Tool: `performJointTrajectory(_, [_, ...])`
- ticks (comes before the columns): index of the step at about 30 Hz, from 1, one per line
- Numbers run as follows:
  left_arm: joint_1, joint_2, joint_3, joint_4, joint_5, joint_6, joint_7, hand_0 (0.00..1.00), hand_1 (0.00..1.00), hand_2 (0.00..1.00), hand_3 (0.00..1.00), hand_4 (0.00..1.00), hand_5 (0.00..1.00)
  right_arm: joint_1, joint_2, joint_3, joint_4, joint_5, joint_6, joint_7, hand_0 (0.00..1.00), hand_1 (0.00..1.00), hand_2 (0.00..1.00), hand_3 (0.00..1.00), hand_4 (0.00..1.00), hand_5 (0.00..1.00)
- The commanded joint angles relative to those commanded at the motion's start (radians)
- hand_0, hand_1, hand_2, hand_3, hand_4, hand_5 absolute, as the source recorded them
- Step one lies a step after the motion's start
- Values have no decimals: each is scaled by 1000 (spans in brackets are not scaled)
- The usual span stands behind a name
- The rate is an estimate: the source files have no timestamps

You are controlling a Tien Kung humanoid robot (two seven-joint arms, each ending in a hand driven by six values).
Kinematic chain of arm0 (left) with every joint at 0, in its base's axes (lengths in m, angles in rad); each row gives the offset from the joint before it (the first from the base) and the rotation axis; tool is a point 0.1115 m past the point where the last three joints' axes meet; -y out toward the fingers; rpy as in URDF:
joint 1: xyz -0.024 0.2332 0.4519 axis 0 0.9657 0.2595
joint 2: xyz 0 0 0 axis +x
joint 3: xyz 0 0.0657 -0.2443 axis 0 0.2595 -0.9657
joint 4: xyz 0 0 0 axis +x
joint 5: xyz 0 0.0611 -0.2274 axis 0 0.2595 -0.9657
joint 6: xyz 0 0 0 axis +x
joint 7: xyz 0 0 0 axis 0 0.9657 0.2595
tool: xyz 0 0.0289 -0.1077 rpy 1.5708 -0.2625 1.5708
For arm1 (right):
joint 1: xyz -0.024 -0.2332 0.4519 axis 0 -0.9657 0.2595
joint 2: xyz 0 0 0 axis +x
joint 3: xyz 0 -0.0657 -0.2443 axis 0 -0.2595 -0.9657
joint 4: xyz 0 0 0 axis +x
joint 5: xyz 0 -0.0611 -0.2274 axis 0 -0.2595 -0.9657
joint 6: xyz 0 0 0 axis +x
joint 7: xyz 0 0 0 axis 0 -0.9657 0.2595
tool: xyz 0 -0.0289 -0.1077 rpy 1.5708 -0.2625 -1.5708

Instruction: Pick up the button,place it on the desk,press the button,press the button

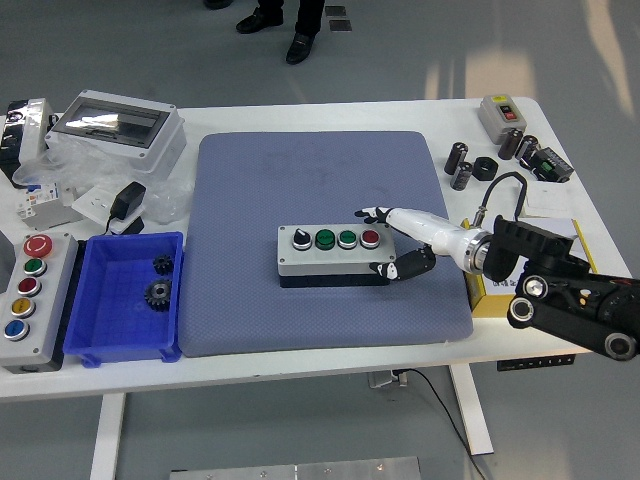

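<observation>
Just left of the right hand [392, 243], whose fingers seem to pinch its right end, the button box [334, 254] rests on the blue mat [320, 180]; let go slowly, lift clear, then press one button squarely from above.

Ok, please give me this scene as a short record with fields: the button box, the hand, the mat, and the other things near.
button box: grey, four controls on top, lying on the blue mat
right hand: grasps the box's right end, fingers behind it, thumb in front
left hand: not in view
blue bin: left of the mat, holds two dark gears
second button box: table's left edge, five buttons
</observation>
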State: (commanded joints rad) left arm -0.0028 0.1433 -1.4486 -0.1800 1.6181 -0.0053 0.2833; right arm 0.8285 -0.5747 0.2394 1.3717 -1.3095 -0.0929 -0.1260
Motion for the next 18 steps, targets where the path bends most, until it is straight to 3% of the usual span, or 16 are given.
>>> performJointTrajectory(16, [4, -2, 3, 0, 6, -4, 3, 619, 553, 524, 578, 479, 210, -2, -5, 7, -1, 9, 1, 7, 896, 904, 925, 998, 490, 18])
performJointTrajectory(18, [4, -2, 3, 0, 6, -5, 3, 619, 553, 523, 577, 480, 209, -3, -5, 8, -1, 10, 1, 8, 901, 916, 960, 998, 531, 37])
